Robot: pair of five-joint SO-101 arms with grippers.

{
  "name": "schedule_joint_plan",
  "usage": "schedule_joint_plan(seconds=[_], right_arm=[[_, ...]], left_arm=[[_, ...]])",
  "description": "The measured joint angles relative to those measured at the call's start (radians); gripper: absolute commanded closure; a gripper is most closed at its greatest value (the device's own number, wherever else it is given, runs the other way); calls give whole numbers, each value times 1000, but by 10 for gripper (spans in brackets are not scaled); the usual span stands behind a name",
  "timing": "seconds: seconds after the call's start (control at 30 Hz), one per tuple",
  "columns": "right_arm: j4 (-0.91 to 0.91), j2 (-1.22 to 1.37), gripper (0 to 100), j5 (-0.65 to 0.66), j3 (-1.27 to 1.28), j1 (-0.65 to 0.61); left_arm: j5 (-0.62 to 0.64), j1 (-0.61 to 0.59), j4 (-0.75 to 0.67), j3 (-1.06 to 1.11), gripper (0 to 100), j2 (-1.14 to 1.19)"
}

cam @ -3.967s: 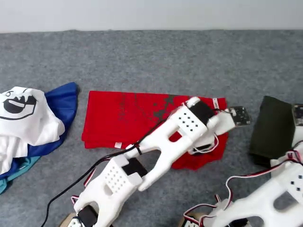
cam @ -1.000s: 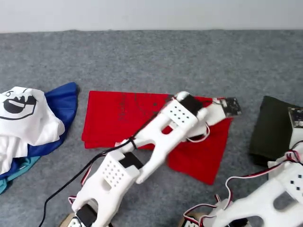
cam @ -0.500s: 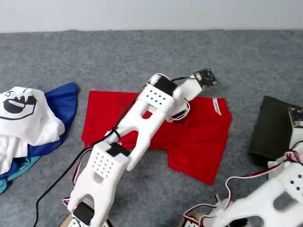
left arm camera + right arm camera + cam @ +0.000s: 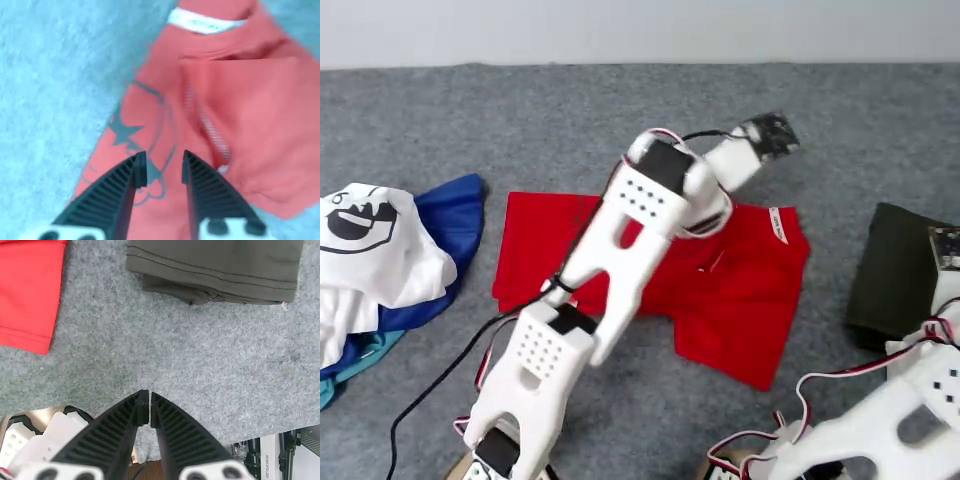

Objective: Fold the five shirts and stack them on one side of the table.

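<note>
The red shirt [image 4: 740,300] lies partly folded in the middle of the table, one flap reaching toward the front right. My left arm [image 4: 650,200] is raised over it. In the left wrist view my left gripper [image 4: 163,162] hangs open above the red shirt's [image 4: 235,110] printed side, with nothing between its fingers. A folded dark olive shirt [image 4: 895,270] rests at the right side. My right gripper [image 4: 149,400] is shut and empty over bare table, in front of the dark olive shirt [image 4: 215,265] and beside the red shirt's hem [image 4: 27,295].
A heap of unfolded shirts lies at the left edge: a white one [image 4: 370,250] on top of a blue one [image 4: 445,230], with a teal one [image 4: 340,370] underneath. Grey table [image 4: 620,120] stretches behind the red shirt. The right arm [image 4: 880,420] occupies the front right corner.
My left arm has lifted off the red shirt and swung toward the back of the table. The shirt's right flap, bunched 4 seconds ago, now lies spread toward the front right.
</note>
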Motion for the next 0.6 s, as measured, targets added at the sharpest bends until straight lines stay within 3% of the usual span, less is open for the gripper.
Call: schedule_joint_plan(seconds=[0.3, 0.6], right_arm=[[0, 0, 990, 0, 0, 0], [0, 0, 990, 0, 0, 0]], left_arm=[[35, 118, 9, 178, 870, 54], [40, -52, -44, 135, 870, 222]])
